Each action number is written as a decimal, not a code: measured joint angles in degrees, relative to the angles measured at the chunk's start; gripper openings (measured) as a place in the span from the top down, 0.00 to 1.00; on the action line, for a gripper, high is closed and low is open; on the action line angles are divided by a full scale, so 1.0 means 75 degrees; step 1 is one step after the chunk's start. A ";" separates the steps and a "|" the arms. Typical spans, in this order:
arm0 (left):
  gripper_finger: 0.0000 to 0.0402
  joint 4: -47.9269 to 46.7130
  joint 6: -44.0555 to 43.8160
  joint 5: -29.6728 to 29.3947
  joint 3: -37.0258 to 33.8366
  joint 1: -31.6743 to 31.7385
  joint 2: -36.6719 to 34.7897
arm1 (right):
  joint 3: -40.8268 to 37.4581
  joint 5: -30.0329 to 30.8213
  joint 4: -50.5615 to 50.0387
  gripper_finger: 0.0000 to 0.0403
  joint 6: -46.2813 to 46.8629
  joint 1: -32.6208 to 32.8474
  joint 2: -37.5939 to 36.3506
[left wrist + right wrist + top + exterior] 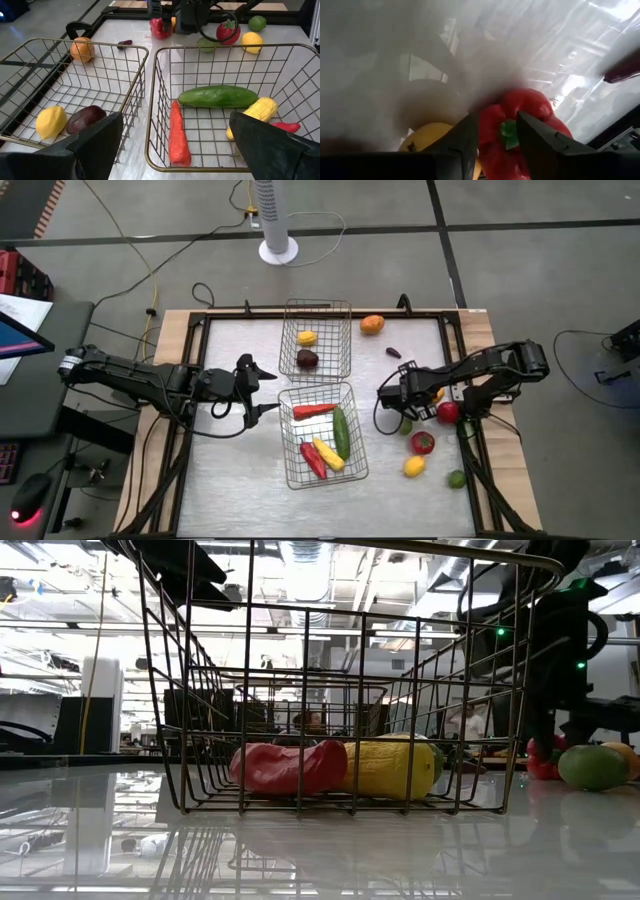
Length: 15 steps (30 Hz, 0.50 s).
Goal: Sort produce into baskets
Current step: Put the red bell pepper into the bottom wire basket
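Note:
My right gripper (398, 393) is on the table's right side, pointing down, closing on a red pepper (520, 130). A yellow fruit (427, 137) lies beside the pepper. My left gripper (268, 392) is open and empty, level, just left of the two wire baskets. The far basket (347, 340) holds a lemon (51, 121) and a dark plum (86, 118). The near basket (352, 430) holds a cucumber (217, 96), a long red pepper (178, 135), a yellow piece (257, 111) and another red piece (313, 461). My right gripper has its two fingers (537, 137) on either side of the pepper's green stem (507, 132), on the pepper's top. The fingers come from above, pointing down. Whether the pepper is lifted or rests on the table, I cannot tell.
Loose on the table's right side lie a tomato (448, 412), a lime (405, 426), a red piece (423, 443), a lemon (414, 467) and another lime (456, 478). An orange (372, 324) and a small dark piece (394, 352) lie toward the far edge.

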 joint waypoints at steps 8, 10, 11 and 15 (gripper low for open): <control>0.12 -0.0009 -0.0003 0.0002 0.0000 0.0001 0.0002 | -0.0123 0.0083 -0.0044 0.79 -0.0085 0.0019 0.0000; 0.12 -0.0011 -0.0004 0.0002 0.0000 0.0000 0.0002 | -0.0179 0.0103 -0.0061 0.84 -0.0173 0.0022 -0.0003; 0.12 -0.0009 -0.0006 0.0002 0.0000 0.0000 0.0002 | -0.0203 0.0118 -0.0064 0.87 -0.0181 0.0022 -0.0003; 0.12 -0.0012 -0.0006 0.0001 0.0000 0.0000 0.0002 | -0.0215 0.0119 -0.0085 0.93 -0.0192 0.0019 -0.0003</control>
